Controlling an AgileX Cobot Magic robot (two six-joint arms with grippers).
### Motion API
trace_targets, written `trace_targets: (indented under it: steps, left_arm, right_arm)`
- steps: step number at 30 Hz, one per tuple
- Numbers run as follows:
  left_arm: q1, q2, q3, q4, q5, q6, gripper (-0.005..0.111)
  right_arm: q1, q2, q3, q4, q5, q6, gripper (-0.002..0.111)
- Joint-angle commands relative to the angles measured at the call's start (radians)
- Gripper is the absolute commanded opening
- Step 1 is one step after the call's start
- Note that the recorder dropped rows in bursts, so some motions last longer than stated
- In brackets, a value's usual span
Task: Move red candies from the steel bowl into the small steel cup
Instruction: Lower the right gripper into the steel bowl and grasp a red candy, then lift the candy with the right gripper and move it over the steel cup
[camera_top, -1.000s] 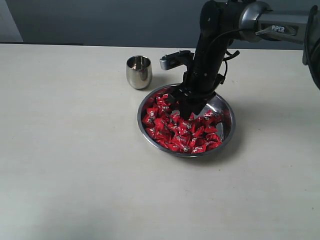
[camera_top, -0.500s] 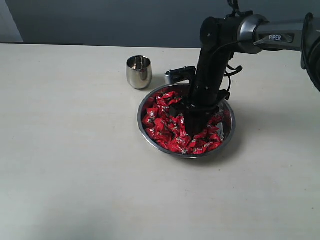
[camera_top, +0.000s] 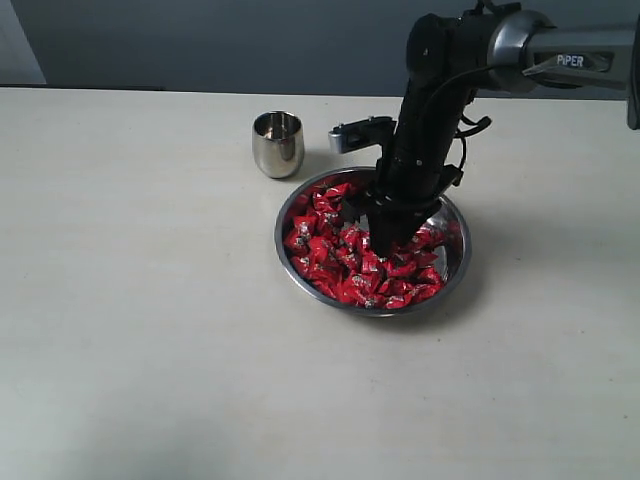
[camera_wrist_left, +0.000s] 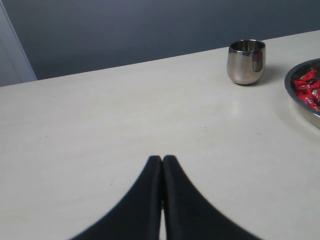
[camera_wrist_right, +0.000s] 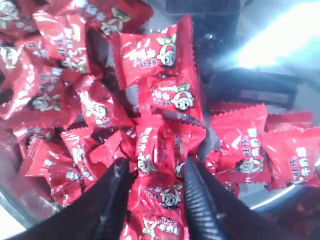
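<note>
Note that the right hand (camera_wrist_right: 156, 164) reaches down into the steel bowl (camera_top: 463, 262) and is closing over the red candies (camera_top: 322, 250), not yet holding one for transfer to the small steel cup (camera_top: 277, 143) standing just beside the bowl. The left hand (camera_wrist_left: 162, 159), pressed together, idles over the bench (camera_top: 140, 300), clear of the work.

the pale cream tabletop (camera_top: 150, 330) lies bare across the left and near sides, wide room for any approach. the small rounded polished steel cup (camera_top: 277, 143) stands upright just beside the far-left rim of the wide shallow steel bowl (camera_top: 455, 262), with only a narrow gap between them; its mouth is uncovered. the black right gripper (camera_top: 385, 245) and its arm come down over the bowl's middle, blocking that way in. shiny red wrapped candies (camera_top: 330, 260) crowd the bowl, some lying below the open fingers (camera_wrist_right: 112, 200). the left gripper (camera_wrist_left: 162, 167), fingers pressed together, points across bare table, well apart from the cup.
</note>
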Motion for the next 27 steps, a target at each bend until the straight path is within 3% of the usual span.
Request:
trace_targets:
  steps: [1,3,11,13,14,27]
  left_arm:
    - [-0.010,-0.004,-0.001,0.000,-0.004,-0.006,0.000]
    - [-0.010,-0.004,-0.001,0.000,-0.004,-0.006,0.000]
    - [-0.010,-0.004,-0.001,0.000,-0.004,-0.006,0.000]
    - [-0.010,-0.004,-0.001,0.000,-0.004,-0.006,0.000]
    - [-0.010,-0.004,-0.001,0.000,-0.004,-0.006,0.000]
    - [-0.010,-0.004,-0.001,0.000,-0.004,-0.006,0.000]
  right_arm:
    - [0.000,0.015,0.004,-0.003,0.003,-0.012,0.026]
    - [0.000,0.029,0.004,0.000,0.003,-0.012,0.021]
    - [0.000,0.029,0.004,0.000,0.003,-0.023,0.021]
    - [0.000,0.029,0.004,0.000,0.003,-0.029,0.014]
    - [0.000,0.029,0.004,0.000,0.003,-0.032,0.000]
    - [0.000,-0.091,-0.079,-0.001,0.003,-0.034,-0.001]
